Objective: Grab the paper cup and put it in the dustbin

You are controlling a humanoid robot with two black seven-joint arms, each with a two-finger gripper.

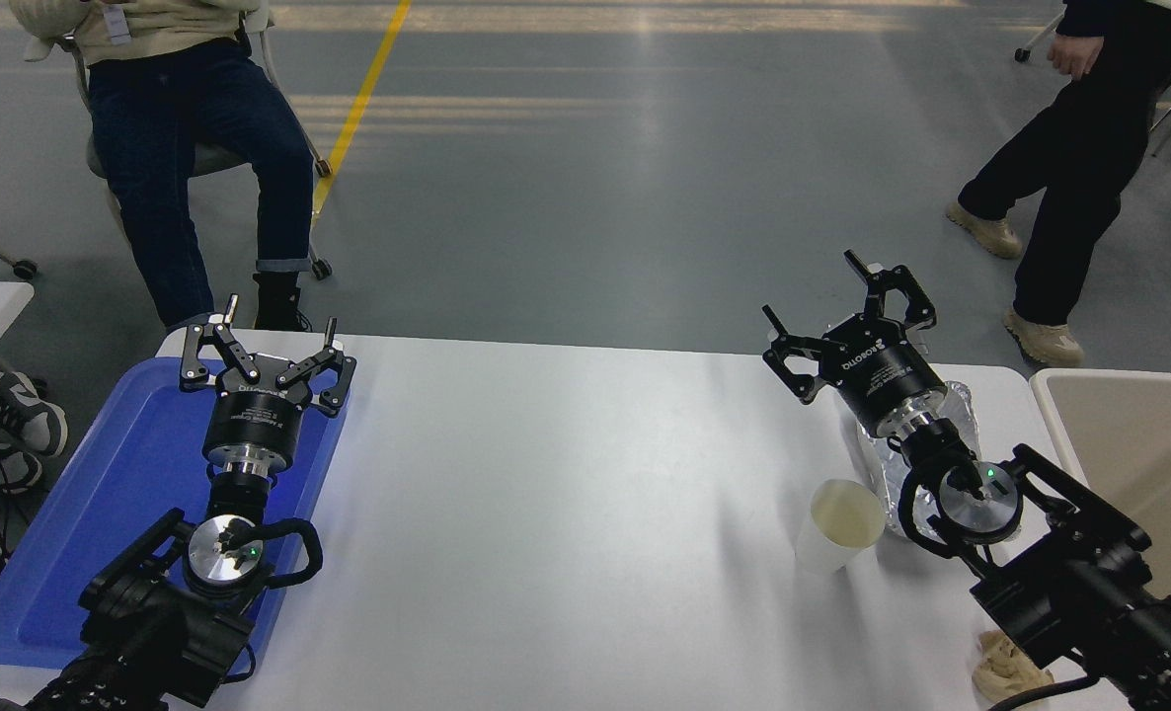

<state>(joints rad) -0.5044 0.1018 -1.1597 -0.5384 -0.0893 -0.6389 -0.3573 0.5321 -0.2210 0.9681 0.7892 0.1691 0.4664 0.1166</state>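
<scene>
Your white table (566,494) fills the lower view. At 3 o'clock, off its right edge, you see the dustbin (1129,425), only its rim and tan wall showing. At 8 o'clock lies a blue tray (82,513), with your left gripper (268,341) parked above it, jaws apart. At 2 o'clock your right gripper (847,301) hovers with jaws spread wide, over a crinkled foil tray (956,405). The paper cup (839,525) stands upright at 4 o'clock, just beside the right wrist.
</scene>
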